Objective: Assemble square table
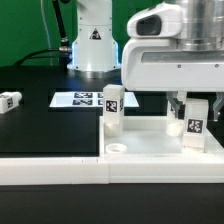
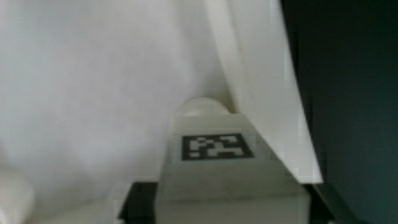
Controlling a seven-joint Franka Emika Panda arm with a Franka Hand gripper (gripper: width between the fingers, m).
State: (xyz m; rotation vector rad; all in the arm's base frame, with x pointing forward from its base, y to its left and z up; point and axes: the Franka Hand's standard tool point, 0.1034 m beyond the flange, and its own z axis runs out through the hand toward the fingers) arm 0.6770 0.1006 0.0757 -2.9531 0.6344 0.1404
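The square tabletop (image 1: pixel 150 143) lies flat at the front, against the barrier wall. One white tagged leg (image 1: pixel 112 108) stands upright at its far corner on the exterior view's left. My gripper (image 1: pixel 195 112) is shut on a second tagged leg (image 1: pixel 196 126), holding it upright at the tabletop's corner on the exterior view's right. I cannot tell whether it touches the slab. In the wrist view this leg (image 2: pixel 217 147) fills the gap between my dark fingers (image 2: pixel 139 202), tag facing the camera. A third leg (image 1: pixel 10 101) lies on the black table at far left.
The long white barrier wall (image 1: pixel 50 170) runs along the front. The marker board (image 1: pixel 82 99) lies flat behind the standing leg. The arm's white base (image 1: pixel 92 40) stands at the back. A round hole (image 1: pixel 118 149) shows in the tabletop near its front left corner.
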